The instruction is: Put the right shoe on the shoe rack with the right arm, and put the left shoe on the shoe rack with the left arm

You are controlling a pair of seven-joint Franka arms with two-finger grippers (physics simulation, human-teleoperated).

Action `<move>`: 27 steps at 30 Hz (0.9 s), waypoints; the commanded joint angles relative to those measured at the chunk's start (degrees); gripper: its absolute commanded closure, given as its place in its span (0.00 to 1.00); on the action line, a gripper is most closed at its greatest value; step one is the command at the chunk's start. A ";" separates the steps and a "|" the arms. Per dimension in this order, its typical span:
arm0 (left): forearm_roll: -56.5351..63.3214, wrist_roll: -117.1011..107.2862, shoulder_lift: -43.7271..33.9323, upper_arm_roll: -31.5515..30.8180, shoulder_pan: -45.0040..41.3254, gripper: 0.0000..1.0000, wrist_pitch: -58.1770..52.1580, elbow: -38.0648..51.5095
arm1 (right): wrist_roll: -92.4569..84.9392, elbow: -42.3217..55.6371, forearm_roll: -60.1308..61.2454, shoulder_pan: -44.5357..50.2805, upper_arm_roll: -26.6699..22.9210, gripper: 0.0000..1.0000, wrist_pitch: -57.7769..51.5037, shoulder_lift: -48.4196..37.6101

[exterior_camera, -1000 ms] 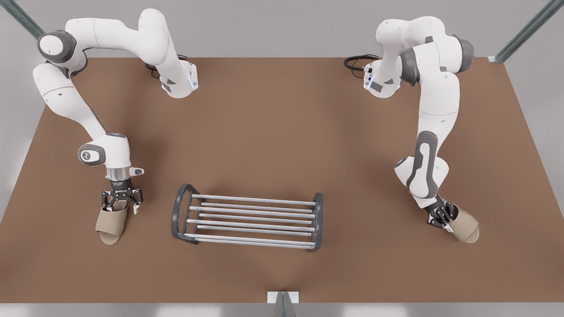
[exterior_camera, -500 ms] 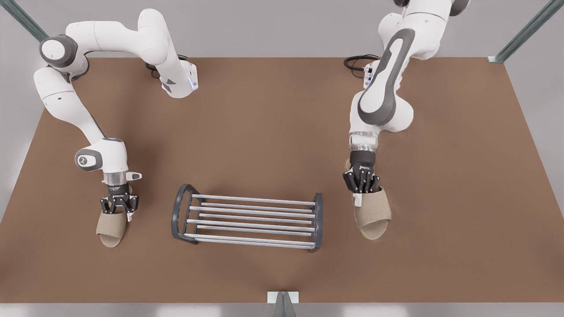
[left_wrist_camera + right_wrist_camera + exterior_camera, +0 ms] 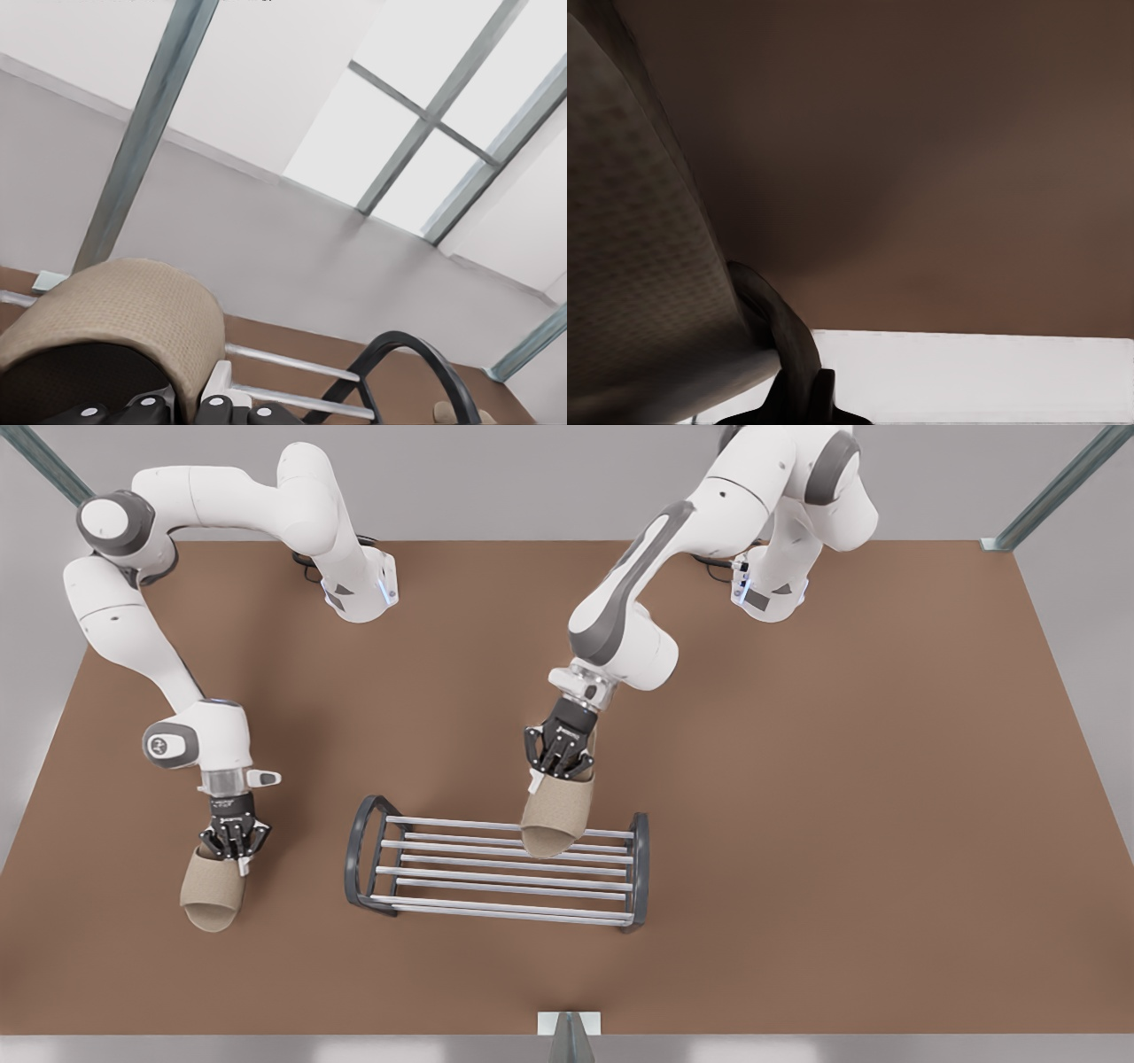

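Change: in the last second the left pincer has swung from the table's 3 o'clock edge across to the rack, carrying its slipper. The right pincer has closed on its own slipper and begun to move it.
Left pincer: clamped on the strap edge of the left shoe, a beige fabric open-toe slipper with a wide strap and a flat sole. A strap-edge grip leaves the toe free to lead onto the bars.
Left shoe: hangs toe-down toward 6 o'clock over the rack's 12 o'clock rails, toward its 3 o'clock end. In the front view the toe overlaps the upper bars, but whether it touches them cannot be told. The left wrist view has the strap close up, with the bars just beyond.
Shoe rack: the low shoe rack, silver horizontal metal bars between two dark grey rounded end frames, sits near the table's 6 o'clock edge. Nothing rests flat on it yet.
Right pincer: fingers drawn together on the strap edge of the right shoe, the matching beige fabric slipper.
Right shoe: well apart from the rack at its 9 o'clock, toe toward 6 o'clock. Whether it is clear of the brown table cannot be told.
Step, as judged: the left shoe is about to be set down, and the rack's 9 o'clock half is left for the right shoe.
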 commanded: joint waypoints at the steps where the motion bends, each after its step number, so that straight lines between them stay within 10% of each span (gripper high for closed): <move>1: -0.09 -20.24 1.89 -0.02 1.41 0.79 0.14 1.32 | 1.90 -0.14 0.16 -0.10 1.12 0.79 2.91 -1.20; 14: -0.53 -19.71 12.79 -0.11 5.28 0.79 -4.17 10.63 | 1.81 -9.02 33.38 1.48 16.50 0.79 11.18 -26.86; 15: -0.35 -19.71 12.79 -0.11 5.28 0.71 -4.17 10.55 | 1.90 -9.89 36.19 1.04 17.65 0.79 11.09 -28.00; 16: -0.18 -19.71 12.79 -0.11 5.10 0.14 -4.17 10.55 | 1.82 -10.07 39.36 1.13 17.73 0.79 11.09 -29.32; 17: -0.17 -19.71 12.79 -0.02 4.93 0.00 -4.17 10.55 | 1.90 -10.07 41.82 1.13 19.14 0.79 11.09 -29.50; 27: 0.00 -19.53 12.44 -0.02 4.66 0.00 -6.46 8.26 | 8.32 -2.51 69.60 27.58 15.28 0.79 -6.57 -36.00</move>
